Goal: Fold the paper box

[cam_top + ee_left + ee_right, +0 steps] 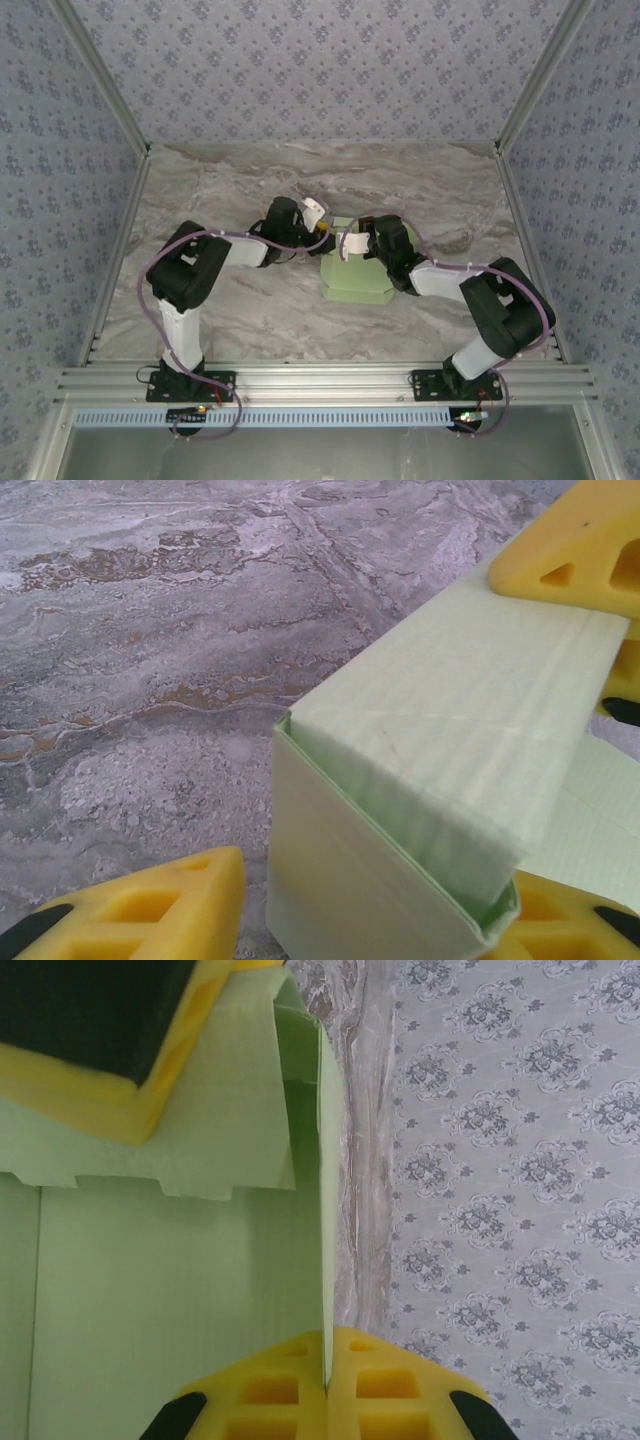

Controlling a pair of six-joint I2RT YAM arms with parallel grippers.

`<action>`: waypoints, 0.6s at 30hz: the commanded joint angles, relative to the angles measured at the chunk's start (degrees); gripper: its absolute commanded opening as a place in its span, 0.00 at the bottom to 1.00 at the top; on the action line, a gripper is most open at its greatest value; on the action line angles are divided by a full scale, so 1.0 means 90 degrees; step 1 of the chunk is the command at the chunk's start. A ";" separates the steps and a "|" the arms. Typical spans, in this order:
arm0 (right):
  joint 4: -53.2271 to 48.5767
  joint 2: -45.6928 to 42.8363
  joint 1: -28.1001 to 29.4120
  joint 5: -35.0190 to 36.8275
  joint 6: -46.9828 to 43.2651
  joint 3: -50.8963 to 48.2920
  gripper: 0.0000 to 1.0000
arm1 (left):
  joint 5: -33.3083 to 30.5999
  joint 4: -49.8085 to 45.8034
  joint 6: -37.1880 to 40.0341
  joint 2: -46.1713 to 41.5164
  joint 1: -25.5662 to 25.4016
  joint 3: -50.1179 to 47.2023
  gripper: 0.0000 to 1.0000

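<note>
The paper box (356,280) is pale green card, partly folded up, standing mid-table between the two arms. In the left wrist view a corner of the paper box (400,810) with a flap folded over its top stands between my left gripper's (375,880) yellow fingers. The jaws are open: the left finger (150,910) is a little apart from the wall, the right one is against the box. My left gripper (322,225) reaches in from the left. My right gripper (327,1345) is shut on a thin upright wall of the paper box (180,1290). It (348,243) sits at the box's far edge.
The marble-patterned table (240,310) is bounded by patterned walls (320,70) at the back and both sides. An aluminium rail (320,382) runs along the near edge by the arm bases. My left gripper's finger (110,1050) presses on a flap in the right wrist view.
</note>
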 commanded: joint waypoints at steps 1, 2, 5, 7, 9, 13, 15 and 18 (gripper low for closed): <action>-0.0576 0.0004 0.0064 -0.0209 -0.0001 0.0006 0.00 | -0.0505 0.0161 0.0031 0.0070 -0.0045 -0.0005 0.48; -0.0468 0.0034 0.0074 -0.0151 -0.0056 -0.0023 0.00 | -0.0538 0.0193 0.0036 0.0096 -0.0066 -0.0026 0.47; -0.0227 0.0155 0.0114 0.0014 -0.0229 -0.0105 0.00 | -0.0600 0.0458 -0.0051 0.0154 -0.0097 -0.0166 0.47; -0.0009 0.0255 0.0130 0.0092 -0.0337 -0.0165 0.00 | -0.0624 0.0669 -0.0104 0.0176 -0.0116 -0.0279 0.47; 0.0075 0.0325 0.0163 0.0159 -0.0388 -0.0182 0.00 | -0.0674 0.0762 -0.0084 0.0170 -0.0146 -0.0334 0.47; 0.0420 0.0509 0.0259 0.0330 -0.0531 -0.0284 0.00 | -0.0779 0.0765 -0.0025 0.0175 -0.0199 -0.0371 0.47; 0.0529 0.0560 0.0281 0.0386 -0.0571 -0.0334 0.00 | -0.0841 0.0809 -0.0023 0.0177 -0.0224 -0.0409 0.47; 0.0679 0.0597 0.0298 0.0435 -0.0619 -0.0403 0.00 | -0.0914 0.0949 -0.0061 0.0195 -0.0234 -0.0497 0.47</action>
